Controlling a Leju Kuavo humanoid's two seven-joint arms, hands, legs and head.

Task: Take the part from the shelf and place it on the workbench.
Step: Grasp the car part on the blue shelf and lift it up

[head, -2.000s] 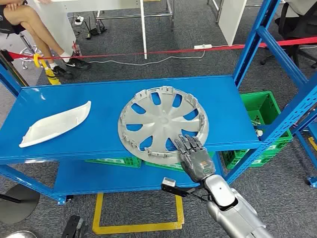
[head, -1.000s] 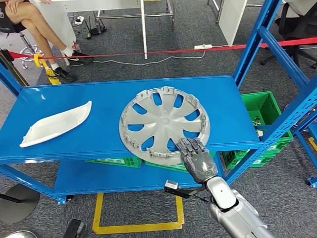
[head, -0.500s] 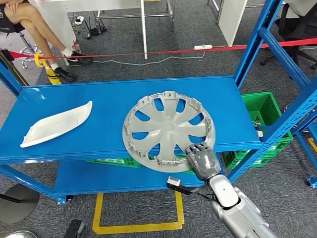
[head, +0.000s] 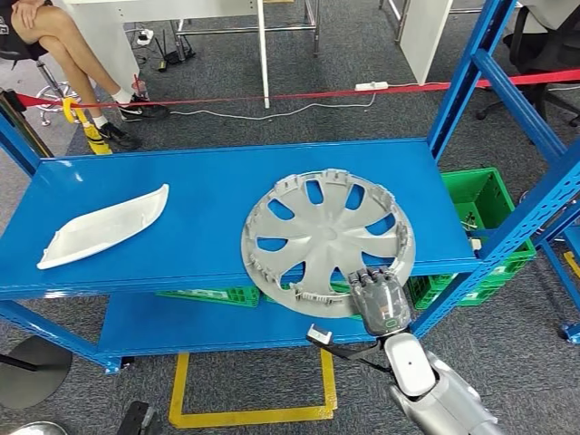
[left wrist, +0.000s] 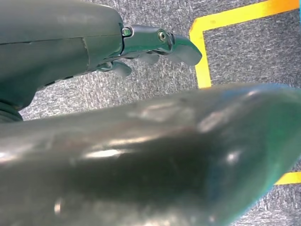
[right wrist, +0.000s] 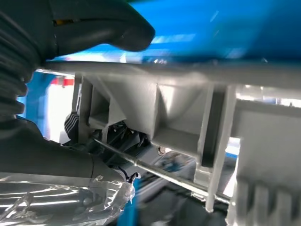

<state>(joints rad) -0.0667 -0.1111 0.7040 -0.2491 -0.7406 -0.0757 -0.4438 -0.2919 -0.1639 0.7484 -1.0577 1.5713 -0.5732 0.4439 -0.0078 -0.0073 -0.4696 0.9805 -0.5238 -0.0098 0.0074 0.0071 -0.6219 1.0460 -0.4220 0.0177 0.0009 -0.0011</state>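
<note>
A silver hubcap (head: 328, 237) lies on the blue shelf (head: 191, 181), and its near rim juts out over the shelf's front edge. My right hand (head: 380, 299) grips that near rim from the front right. In the right wrist view the thumb (right wrist: 106, 23) lies along one face of the hubcap's rim (right wrist: 177, 108) and the dark fingers (right wrist: 120, 139) curl against the ribbed other face. My left hand (left wrist: 89, 42) hangs over the grey floor with its fingers stretched out and nothing in it.
A long white plastic part (head: 102, 227) lies at the shelf's left end. Blue uprights (head: 465, 72) frame the right side, with green crates (head: 486, 195) behind and below. A person (head: 62, 45) sits at the back left behind red tape (head: 274, 96). Yellow floor marking (head: 253, 417) runs below.
My right hand has closed on the hubcap's near rim and dragged it to the right and toward the shelf's front edge. The white part has stayed put.
</note>
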